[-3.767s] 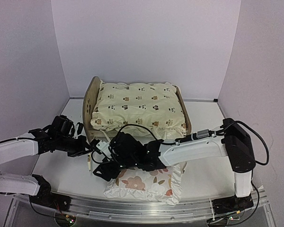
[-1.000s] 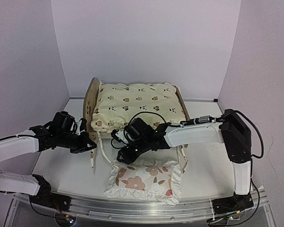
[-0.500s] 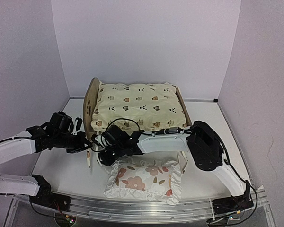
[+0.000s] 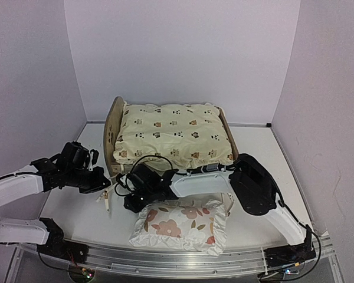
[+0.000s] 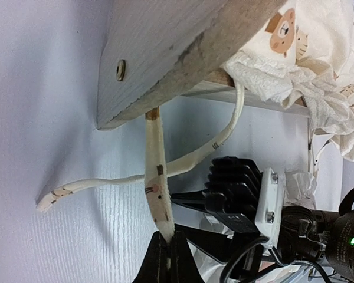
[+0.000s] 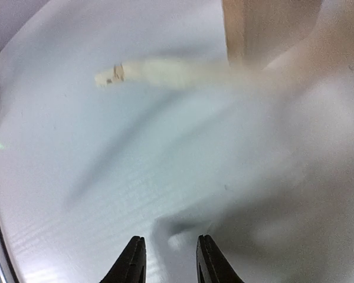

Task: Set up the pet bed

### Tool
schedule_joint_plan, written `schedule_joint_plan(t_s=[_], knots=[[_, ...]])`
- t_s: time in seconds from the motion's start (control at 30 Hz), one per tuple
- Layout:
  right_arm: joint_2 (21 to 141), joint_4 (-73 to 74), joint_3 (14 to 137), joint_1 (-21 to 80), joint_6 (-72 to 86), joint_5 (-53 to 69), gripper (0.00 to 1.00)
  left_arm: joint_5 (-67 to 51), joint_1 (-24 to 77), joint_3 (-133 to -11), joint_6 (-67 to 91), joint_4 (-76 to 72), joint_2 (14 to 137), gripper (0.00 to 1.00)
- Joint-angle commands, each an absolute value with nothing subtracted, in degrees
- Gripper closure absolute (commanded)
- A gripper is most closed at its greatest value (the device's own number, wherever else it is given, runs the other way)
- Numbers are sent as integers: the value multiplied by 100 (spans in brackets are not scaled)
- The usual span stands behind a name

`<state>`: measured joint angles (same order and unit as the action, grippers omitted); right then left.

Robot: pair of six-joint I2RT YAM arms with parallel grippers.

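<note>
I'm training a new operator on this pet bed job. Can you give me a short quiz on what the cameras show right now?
1. True or false: the floral pillow lies on the pet bed.
2. What does the left gripper pinch? A: a tie string. B: the pillow's ruffle. C: the headboard.
3. Fill in: the animal-print cushion lies on the ____.

Key
1. False: it lies on the table, in front of the bed.
2. A: the left wrist view shows the string caught between the shut jaws.
3. pet bed
</note>
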<state>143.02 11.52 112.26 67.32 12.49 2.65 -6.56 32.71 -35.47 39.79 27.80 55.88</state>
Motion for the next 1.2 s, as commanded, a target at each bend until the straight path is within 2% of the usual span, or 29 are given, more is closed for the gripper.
schedule_joint_plan(t_s=[0.0, 0.2, 0.43, 0.5, 0.67, 0.83, 0.93, 1.07, 1.17], knots=[[13218, 1178, 10096, 6741, 1101, 107, 69, -890, 3298, -3344, 4050, 2304, 5861, 100], [12510, 1169, 9034, 6741, 1048, 17, 69, -1082, 3305, -3180, 4086, 1731, 6389, 100], [11934, 1163, 8448, 6741, 934, -220, 68, -1235, 3305, -3057, 4184, 1259, 6781, 97], [11900, 1160, 8407, 6741, 867, -229, 67, -1199, 3305, -3064, 4184, 1262, 6828, 90], [11838, 1128, 8380, 6744, 811, -203, 67, -975, 3308, -3100, 4179, 1469, 6681, 54], [11770, 975, 8411, 6741, 856, -102, 65, -320, 3304, -3194, 4326, 2059, 6273, 25], [11772, 776, 8443, 6741, 906, -121, 62, 158, 3307, -3177, 4542, 2324, 5912, 21], [11929, 516, 8648, 6742, 1050, -107, 52, 870, 3306, -3084, 4927, 2656, 5616, 19], [12107, 413, 8900, 6741, 1128, -100, 49, 1060, 3307, -2856, 5329, 2745, 5496, 26]])
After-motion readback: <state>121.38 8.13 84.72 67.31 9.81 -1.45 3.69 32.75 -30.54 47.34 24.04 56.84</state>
